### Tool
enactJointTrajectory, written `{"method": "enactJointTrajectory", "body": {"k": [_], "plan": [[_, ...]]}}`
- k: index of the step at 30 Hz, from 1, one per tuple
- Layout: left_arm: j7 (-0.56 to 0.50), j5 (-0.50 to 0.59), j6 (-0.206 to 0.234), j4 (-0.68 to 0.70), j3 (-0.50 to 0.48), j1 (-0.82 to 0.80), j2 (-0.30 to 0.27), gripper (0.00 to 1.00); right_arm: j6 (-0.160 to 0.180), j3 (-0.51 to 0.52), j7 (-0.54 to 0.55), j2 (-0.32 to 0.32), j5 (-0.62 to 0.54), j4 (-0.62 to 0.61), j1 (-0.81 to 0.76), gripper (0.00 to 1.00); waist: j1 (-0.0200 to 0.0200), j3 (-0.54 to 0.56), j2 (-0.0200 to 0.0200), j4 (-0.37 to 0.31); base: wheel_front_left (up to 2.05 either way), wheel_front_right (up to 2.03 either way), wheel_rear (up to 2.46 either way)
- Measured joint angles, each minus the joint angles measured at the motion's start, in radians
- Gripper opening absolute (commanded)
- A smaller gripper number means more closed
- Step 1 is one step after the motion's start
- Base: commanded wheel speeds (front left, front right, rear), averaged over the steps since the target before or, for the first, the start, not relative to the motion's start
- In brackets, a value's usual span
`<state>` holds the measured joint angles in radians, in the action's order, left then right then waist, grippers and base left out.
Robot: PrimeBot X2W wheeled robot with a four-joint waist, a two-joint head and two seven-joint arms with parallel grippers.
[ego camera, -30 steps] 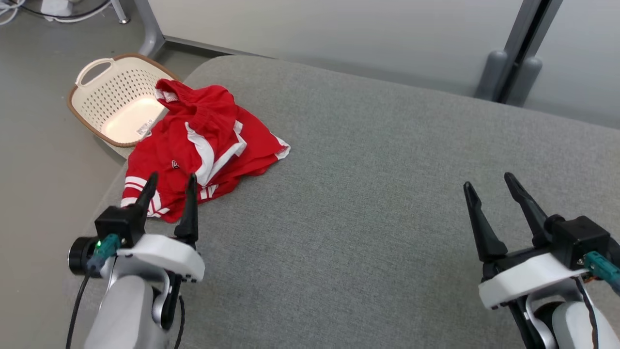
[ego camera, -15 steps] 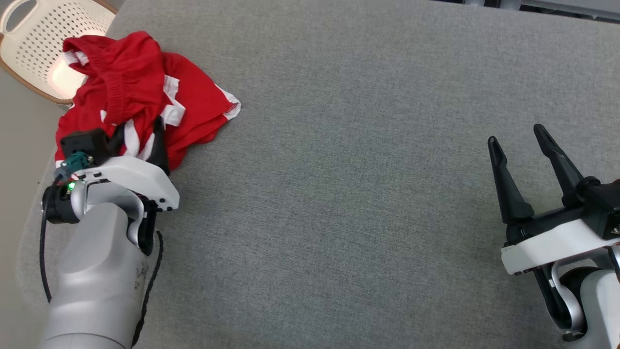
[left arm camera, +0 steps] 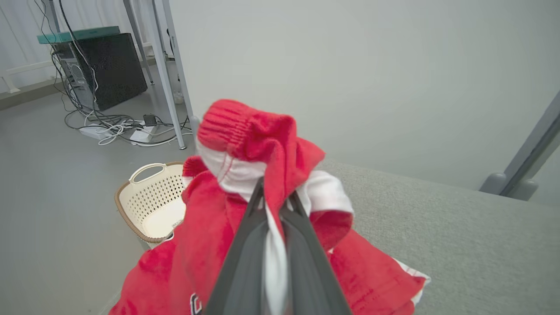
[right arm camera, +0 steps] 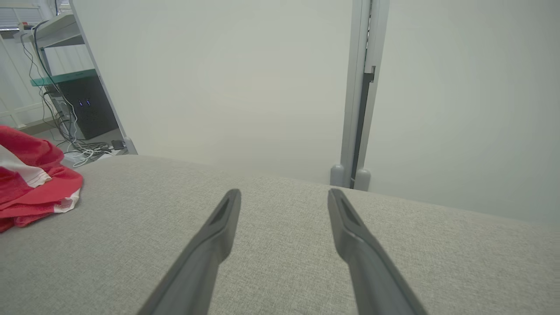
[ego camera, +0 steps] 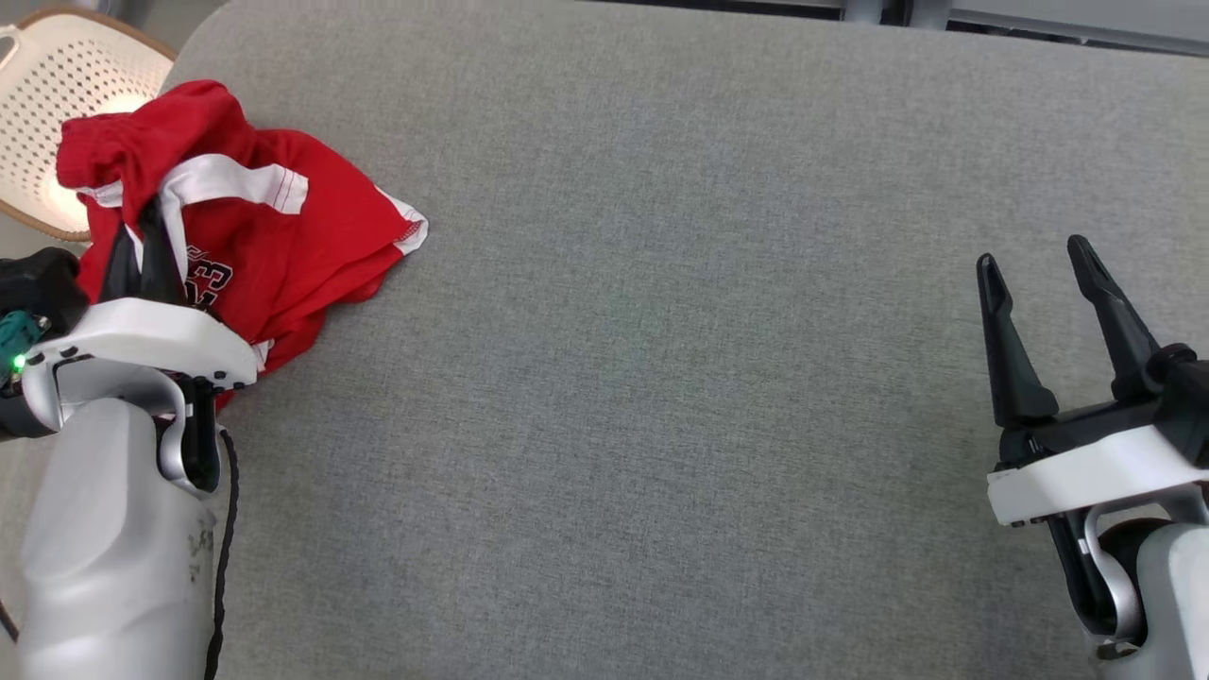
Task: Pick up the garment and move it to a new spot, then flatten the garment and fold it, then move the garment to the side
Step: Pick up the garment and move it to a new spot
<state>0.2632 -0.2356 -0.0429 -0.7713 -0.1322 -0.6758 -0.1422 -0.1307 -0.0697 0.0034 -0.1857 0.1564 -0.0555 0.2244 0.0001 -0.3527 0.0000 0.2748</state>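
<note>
The left wrist view shows the left gripper's (left arm camera: pixel 275 192) 2 fingers pinched shut on a white-trimmed fold of the red garment (left arm camera: pixel 245 144), which lies bunched at the grey fabric worktop's (ego camera: pixel 661 378) far left corner. The head view adds the right gripper (ego camera: pixel 1031 250) at the near right, its fingers spread and empty. On the floor beyond are a perforated cream basket (left arm camera: pixel 151 197), a black computer tower (left arm camera: pixel 109 65) and cables (left arm camera: pixel 109 127).

The right end effector (right arm camera: pixel 284 192) gapes above the grey surface (right arm camera: pixel 437 262), red garment (right arm camera: pixel 30 192) at left.

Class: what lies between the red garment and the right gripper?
Only bare grey cushion separates the garment from the right gripper, as the head view shows.
</note>
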Motion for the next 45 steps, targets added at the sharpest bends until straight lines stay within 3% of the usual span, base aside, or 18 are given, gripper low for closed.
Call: {"method": "enactJointTrajectory", "body": {"k": [8, 16, 21, 26, 41, 43, 45], "plan": [[0.000, 0.055, -0.006, 0.265, -0.003, 0.193, 0.020, 0.00, 0.000, -0.007, -0.031, 0.031, 0.012, 0.037, -0.048, 1.00, 0.0000, 0.092, 0.0000, -0.053, 0.00, 0.00, 0.00], [-0.032, 0.081, -0.020, 0.462, 0.104, 0.350, 0.065, 0.00, 0.000, -0.030, -0.044, 0.053, 0.024, 0.057, -0.088, 1.00, 0.0000, 0.165, 0.0000, -0.144, 0.00, 0.00, 0.00], [-0.079, 0.082, -0.042, 0.578, 0.230, 0.416, 0.085, 0.00, 0.000, -0.034, -0.048, 0.068, 0.029, 0.054, -0.097, 1.00, 0.0000, 0.179, 0.0000, -0.218, 0.00, 0.00, 0.00], [-0.116, 0.066, -0.059, 0.600, 0.341, 0.426, 0.089, 0.00, 0.000, -0.035, -0.052, 0.076, 0.033, 0.053, -0.097, 1.00, 0.0000, 0.169, 0.0000, -0.280, 0.00, 0.00, 0.00], [-0.194, 0.015, -0.087, 0.488, 0.925, 0.234, 0.095, 0.00, 0.000, -0.033, -0.131, 0.121, 0.072, 0.114, -0.056, 1.00, 0.0000, 0.028, 0.0000, -0.488, 0.00, 0.00, 0.00], [-0.194, -0.012, -0.087, 0.457, 0.958, 0.216, 0.089, 1.00, 0.000, -0.037, -0.144, 0.125, 0.075, 0.129, -0.054, 1.00, 0.0000, 0.009, 0.0000, -0.506, 0.00, 0.00, 0.00], [-0.187, -0.026, -0.087, 0.432, 0.976, 0.194, 0.077, 1.00, 0.000, -0.042, -0.157, 0.127, 0.082, 0.142, -0.047, 1.00, 0.0000, -0.005, 0.0000, -0.521, 0.00, 0.00, 0.00]]}}
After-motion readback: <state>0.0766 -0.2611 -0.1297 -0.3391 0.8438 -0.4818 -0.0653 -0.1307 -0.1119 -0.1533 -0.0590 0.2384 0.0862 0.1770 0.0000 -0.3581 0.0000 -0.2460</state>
